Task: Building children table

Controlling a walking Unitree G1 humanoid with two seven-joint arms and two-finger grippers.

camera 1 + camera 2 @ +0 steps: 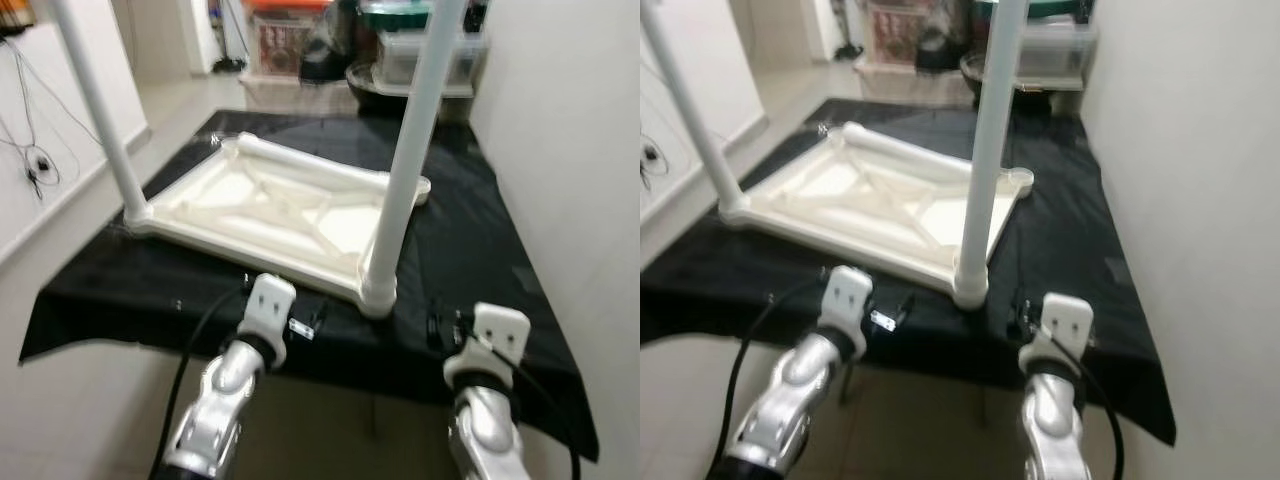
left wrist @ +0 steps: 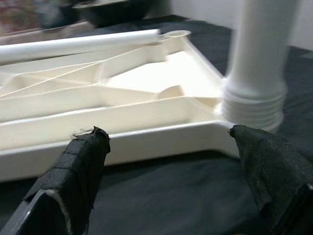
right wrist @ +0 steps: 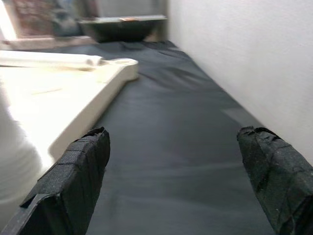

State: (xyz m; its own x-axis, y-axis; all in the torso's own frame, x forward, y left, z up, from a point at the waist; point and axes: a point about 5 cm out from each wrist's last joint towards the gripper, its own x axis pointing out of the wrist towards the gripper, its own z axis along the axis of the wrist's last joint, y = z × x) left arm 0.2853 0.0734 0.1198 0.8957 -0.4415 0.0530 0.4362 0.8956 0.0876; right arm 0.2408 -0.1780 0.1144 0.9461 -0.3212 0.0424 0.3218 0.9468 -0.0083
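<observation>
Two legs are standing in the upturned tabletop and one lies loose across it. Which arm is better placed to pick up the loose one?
Probably the left. The loose leg lies across the tabletop toward the left gripper; the right gripper faces bare cloth.

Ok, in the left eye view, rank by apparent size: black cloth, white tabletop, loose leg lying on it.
1. Black cloth, largest.
2. Tabletop, upside down.
3. Loose leg, smallest, though farthest from the camera.

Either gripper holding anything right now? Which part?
Nothing held. Left gripper and right gripper are both open, short of the upturned white plastic tabletop.
</observation>
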